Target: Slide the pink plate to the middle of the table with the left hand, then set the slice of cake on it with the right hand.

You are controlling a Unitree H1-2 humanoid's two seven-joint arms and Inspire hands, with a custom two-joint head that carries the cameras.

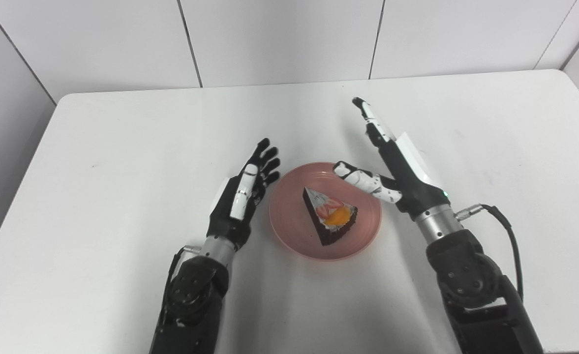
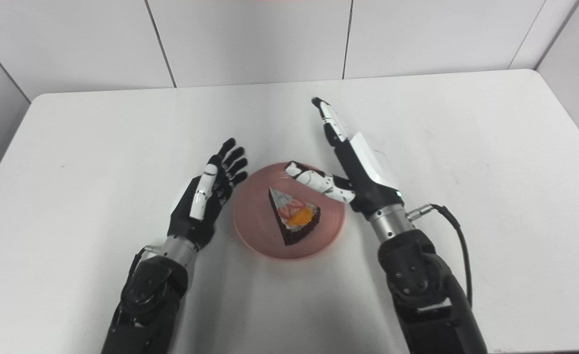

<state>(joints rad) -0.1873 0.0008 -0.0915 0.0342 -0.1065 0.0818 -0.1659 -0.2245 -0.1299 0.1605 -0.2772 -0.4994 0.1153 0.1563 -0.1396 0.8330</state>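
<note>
The pink plate (image 1: 289,226) sits near the middle of the white table. A wedge of chocolate cake (image 1: 329,216) with cream, strawberry and orange topping lies on it, tip pointing away from me. My left hand (image 1: 242,196) is open just left of the plate, fingers straight, holding nothing; it also shows in the right eye view (image 2: 203,194). My right hand (image 1: 392,157) is open at the plate's right rim, fingers stretched away from me, thumb over the plate's far right edge, apart from the cake.
The white table (image 1: 122,147) has bare surface all round the plate. White wall panels stand behind its far edge. A black cable (image 1: 503,221) loops from my right wrist.
</note>
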